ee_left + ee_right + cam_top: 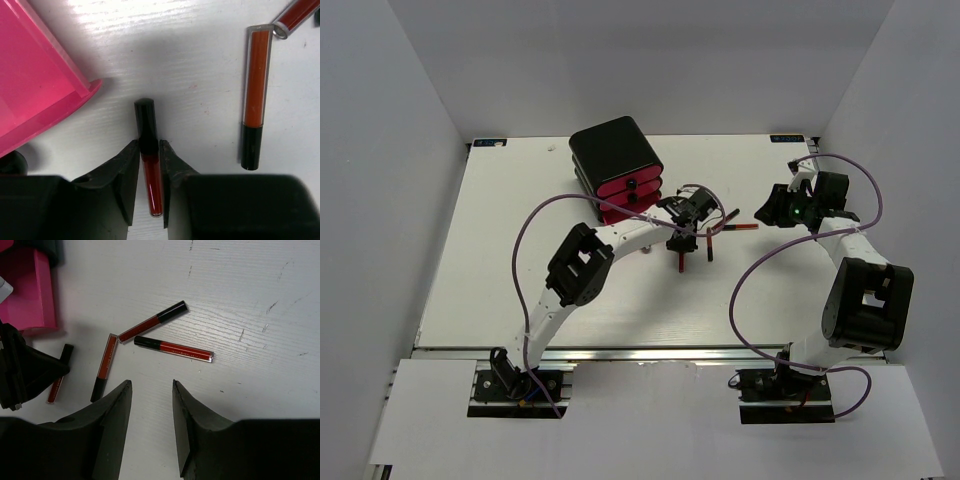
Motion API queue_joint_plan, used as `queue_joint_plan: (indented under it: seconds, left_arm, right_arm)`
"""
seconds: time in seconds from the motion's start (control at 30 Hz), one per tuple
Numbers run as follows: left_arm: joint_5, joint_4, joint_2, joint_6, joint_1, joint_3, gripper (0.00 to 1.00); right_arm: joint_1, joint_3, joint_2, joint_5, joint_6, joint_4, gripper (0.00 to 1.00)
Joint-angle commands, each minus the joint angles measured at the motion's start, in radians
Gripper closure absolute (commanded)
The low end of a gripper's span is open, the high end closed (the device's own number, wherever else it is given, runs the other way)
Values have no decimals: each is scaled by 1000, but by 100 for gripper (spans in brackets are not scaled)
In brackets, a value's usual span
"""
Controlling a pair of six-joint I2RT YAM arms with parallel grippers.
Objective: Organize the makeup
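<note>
Several thin dark-red lip sticks lie on the white table right of the box. My left gripper [149, 150] is shut on one lip stick [151, 185], its black cap [146, 120] sticking out past the fingertips. In the top view this gripper [682, 238] holds that stick [678, 260] low over the table. A second stick [256, 95] lies to its right. My right gripper [150, 387] is open and empty, above bare table, with two sticks [152, 322] [173, 349] just beyond its tips and one [103, 367] to the left. Compacts, palette and tube are out of view.
A black box with pink drawers [615, 165] stands at the back centre; its lower drawer [30, 290] is pulled out toward the sticks. The left arm [580, 265] stretches across the table's middle. The right arm [865, 295] stands at the right side.
</note>
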Motion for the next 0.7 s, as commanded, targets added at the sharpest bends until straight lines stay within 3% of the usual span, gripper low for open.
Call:
queue_joint_plan:
  seconds: [0.0, 0.13, 0.23, 0.47, 0.67]
  left_arm:
    - [79, -73, -2, 53, -3, -108, 73]
    - [125, 29, -88, 93, -4, -154, 92]
    - [144, 88, -126, 125, -4, -153, 100]
    - [176, 137, -275, 259, -1, -122, 100]
    - [207, 188, -425, 611, 68, -232, 100]
  right_arm:
    - [-2, 16, -30, -32, 7, 12, 56]
    - [-4, 16, -30, -65, -22, 0, 56]
    - [-2, 18, -30, -87, -36, -5, 56]
    - [-4, 27, -33, -104, -55, -14, 56]
    - [-2, 27, -33, -118, -65, -15, 56]
